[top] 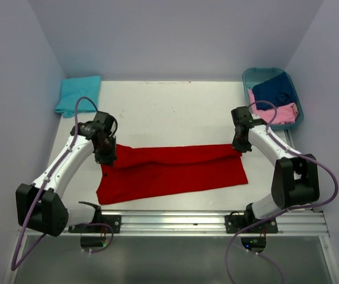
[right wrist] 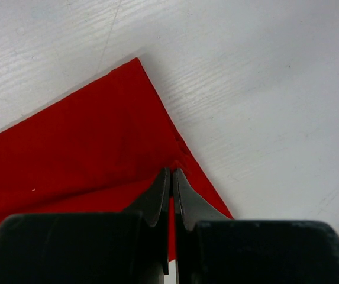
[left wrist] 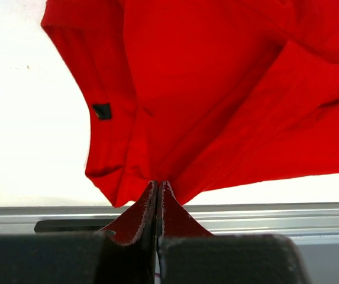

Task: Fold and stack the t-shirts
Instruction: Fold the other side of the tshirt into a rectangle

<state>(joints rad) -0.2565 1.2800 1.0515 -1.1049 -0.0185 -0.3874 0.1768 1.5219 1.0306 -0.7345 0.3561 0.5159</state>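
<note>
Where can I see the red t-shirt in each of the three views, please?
Top external: the red t-shirt lies spread at the lower middle.
Left wrist: it fills the upper picture, pinched by the left gripper.
Right wrist: lower left, its edge in the right gripper.
Shared landmark: the white table.

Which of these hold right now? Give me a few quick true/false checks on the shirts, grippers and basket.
1. The left gripper and right gripper are both shut on the red shirt. True.
2. The turquoise shirt lies in the basket. False: it lies on the table, at the far left corner.
3. The basket holds a navy shirt and a pink shirt. True.
4. The red shirt is stacked on the turquoise shirt. False: they lie apart.
</note>
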